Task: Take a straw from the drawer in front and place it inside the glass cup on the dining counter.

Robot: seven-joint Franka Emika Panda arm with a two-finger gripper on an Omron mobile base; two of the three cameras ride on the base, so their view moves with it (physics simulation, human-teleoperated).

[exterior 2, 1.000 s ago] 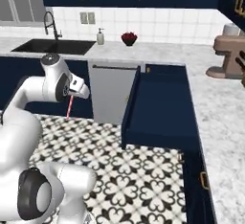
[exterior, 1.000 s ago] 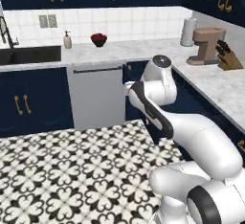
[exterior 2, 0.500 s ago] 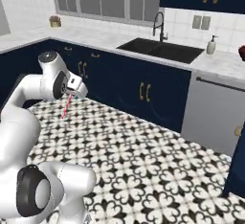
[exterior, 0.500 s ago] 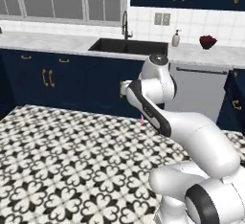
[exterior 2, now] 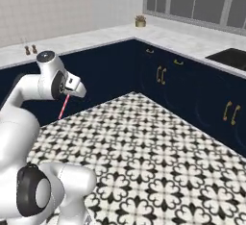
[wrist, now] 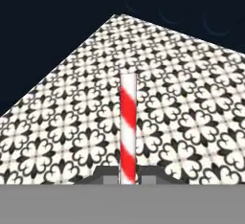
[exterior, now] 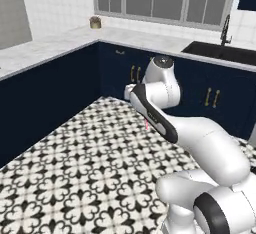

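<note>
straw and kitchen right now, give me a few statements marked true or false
1. The thin red-and-white striped straw is clamped between the shut jaws of the gripper. True.
2. The straw stands inside a clear glass. False: it hangs from the gripper over the black-and-white patterned floor tiles.
3. Two small brown shakers stand on the white-grey marble counter in the right base view. True.
4. The cabinet fronts under the counter are white. False: the cabinets are dark navy with brass handles.
5. A black sink sits below the window in the left base view. True.
</note>
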